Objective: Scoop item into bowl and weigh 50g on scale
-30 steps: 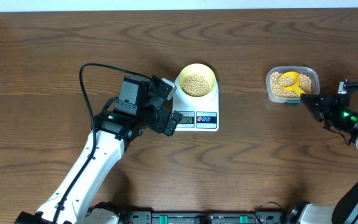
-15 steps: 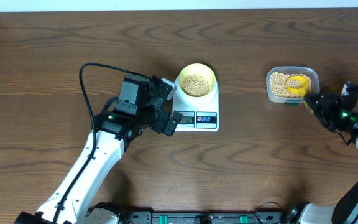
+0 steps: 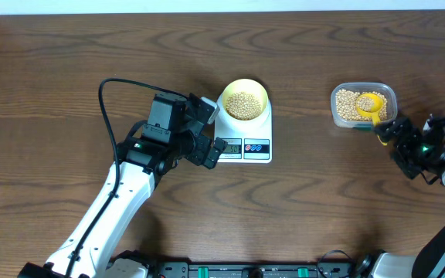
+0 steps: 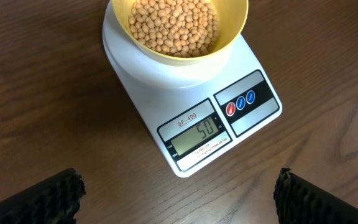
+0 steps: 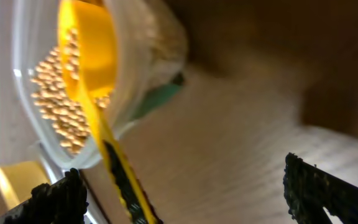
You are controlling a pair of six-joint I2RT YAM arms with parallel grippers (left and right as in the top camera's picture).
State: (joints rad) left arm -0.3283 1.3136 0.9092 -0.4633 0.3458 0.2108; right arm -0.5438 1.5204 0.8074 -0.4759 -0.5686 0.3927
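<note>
Scoop (image 3: pixel 369 104) was noted in tub (image 3: pixel 364 84) near bench's right edge, handle (image 5: pixel 120 174) aimed at right gripper (image 5: pixel 194 196). Jaws were spread, empty.

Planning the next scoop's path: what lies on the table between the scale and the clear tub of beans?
Nothing; the overhead view shows bare table between the scale and the tub.

Open bench (image 3: pixel 307 201) lies between the scale (image 3: pixel 246 143) and the clear tub (image 3: pixel 364 104). The yellow scoop (image 3: pixel 371 104) leans over the tub's near rim, close to the right tool (image 3: pixel 396 147).
</note>
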